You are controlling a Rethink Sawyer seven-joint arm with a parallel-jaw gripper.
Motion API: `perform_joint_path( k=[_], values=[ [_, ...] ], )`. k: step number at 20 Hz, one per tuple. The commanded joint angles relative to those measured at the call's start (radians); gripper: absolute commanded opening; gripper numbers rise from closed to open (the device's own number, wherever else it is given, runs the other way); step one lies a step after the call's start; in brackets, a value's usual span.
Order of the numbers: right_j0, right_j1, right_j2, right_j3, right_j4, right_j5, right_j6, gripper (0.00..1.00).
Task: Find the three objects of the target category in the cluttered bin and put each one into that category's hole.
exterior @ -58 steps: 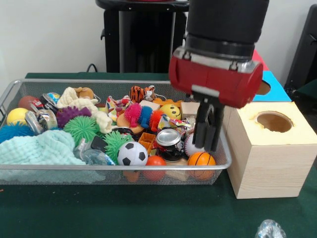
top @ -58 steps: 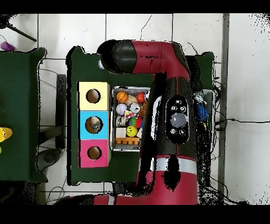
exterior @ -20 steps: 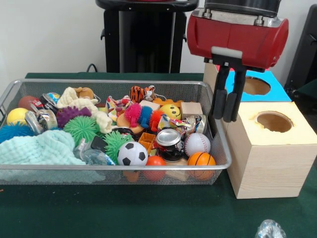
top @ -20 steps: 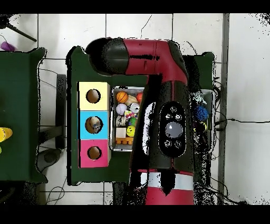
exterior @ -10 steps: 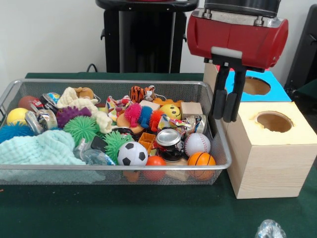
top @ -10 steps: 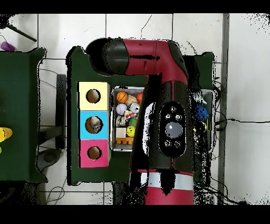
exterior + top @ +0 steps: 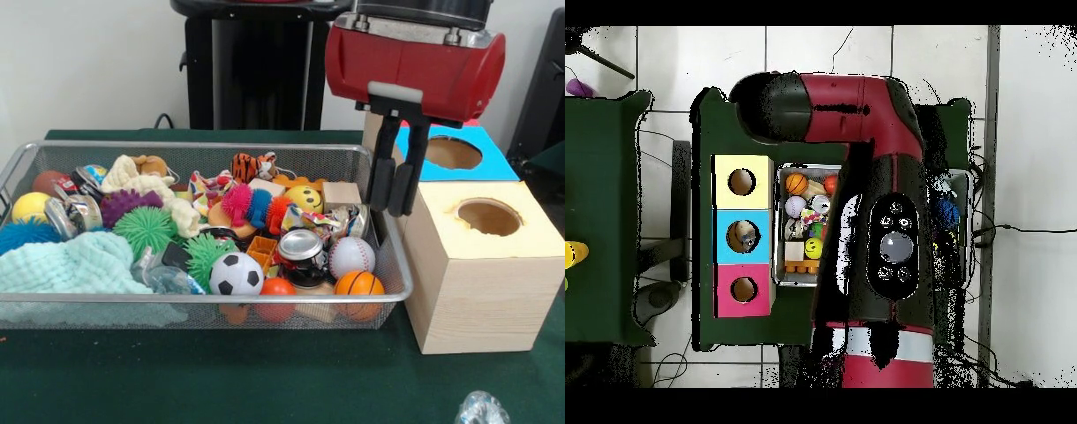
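The bin is a silver wire-mesh basket full of toys; it also shows in the overhead view, mostly under the arm. A crumpled see-through bottle lies in the bin's front, beside the mint cloth. Another see-through bottle lies on the green table in front of the boxes. Something glinting sits in the blue box's hole. My gripper hangs above the bin's right rim, next to the yellow-topped box. Its fingers are together with nothing between them.
Three boxes with round holes stand in a row beside the bin: yellow-topped, blue, pink. The bin holds a metal can, a baseball, a soccer ball, a basketball, spiky balls and a mint cloth.
The gripper has risen from above the bin's right end to above the rim. In the last half second it shifted slightly towards the bin. It carries nothing.
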State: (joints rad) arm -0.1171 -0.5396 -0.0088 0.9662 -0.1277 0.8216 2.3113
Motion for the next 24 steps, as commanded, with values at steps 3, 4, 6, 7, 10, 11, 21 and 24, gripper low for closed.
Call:
perform_joint_path(
  k=[3,4,6,7,10,11,21,24],
  values=[
    [0.002,0.008,0.006,0.126,0.008,0.069,0.064,0.0],
    [0.003,0.009,0.004,0.124,0.006,0.068,0.063,0.0],
    [0.008,0.01,-0.003,0.12,0.0,0.063,0.065,0.0],
    [0.009,0.011,-0.005,0.118,-0.002,0.059,0.066,0.0],
    [0.009,0.013,-0.007,0.115,-0.001,0.058,0.065,0.0],
    [0.009,0.013,-0.008,0.117,-0.002,0.055,0.066,0.0],
    [0.011,0.005,-0.013,0.133,0.0,0.039,0.073,0.0],
    [0.011,0.008,-0.014,0.135,0.0,0.032,0.078,0.0]
  ],
)
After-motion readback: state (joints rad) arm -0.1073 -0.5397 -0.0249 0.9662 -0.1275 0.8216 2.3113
